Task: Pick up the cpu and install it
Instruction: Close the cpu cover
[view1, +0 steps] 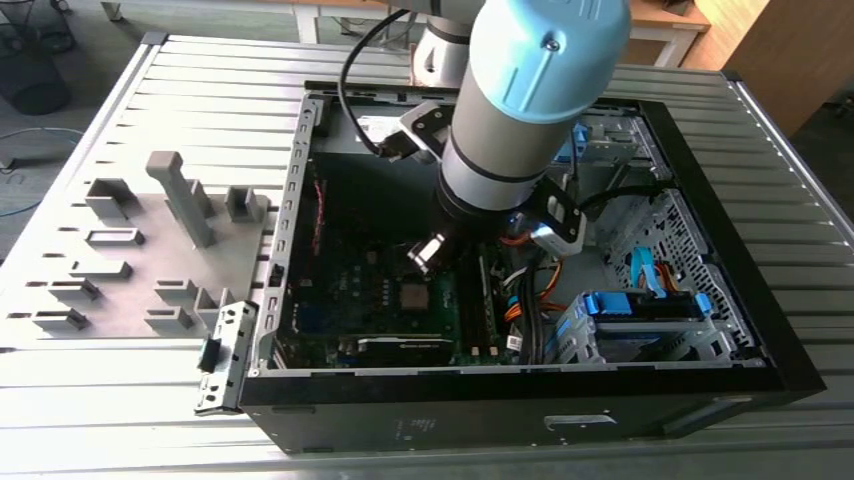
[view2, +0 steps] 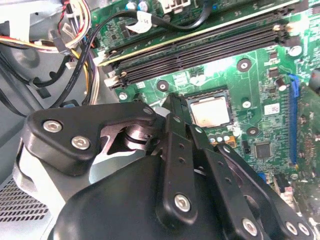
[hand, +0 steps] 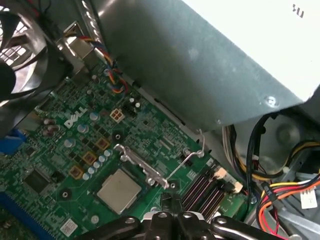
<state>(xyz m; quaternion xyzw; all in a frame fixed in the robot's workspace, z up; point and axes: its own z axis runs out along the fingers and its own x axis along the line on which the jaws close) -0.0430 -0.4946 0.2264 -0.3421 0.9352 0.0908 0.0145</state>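
Slatted metal table (view1: 134, 425) carries the open computer case (view1: 467, 418). It lies on its side with its inside facing up.

Grey-and-blue arm (view1: 527, 90) enters the case from above, near its middle.

Grey holder blocks (view1: 180, 195) sit outside the case, on the exterior view's left.

Green motherboard (hand: 150, 125) covers the case floor.

Black memory slots (view2: 200, 52) run along the board, inside the case.

Gripper (hand: 170, 200) is low in the case, over the board. Fingers are drawn together with nothing between them.

The cpu (hand: 119, 190), pale silver top up, lies flat in its socket on the board. It also shows in the second wrist view (view2: 211, 111). The gripper tips are near its edge and not gripping it.

A thin wire lever (hand: 192, 156) stands up just beside the socket.
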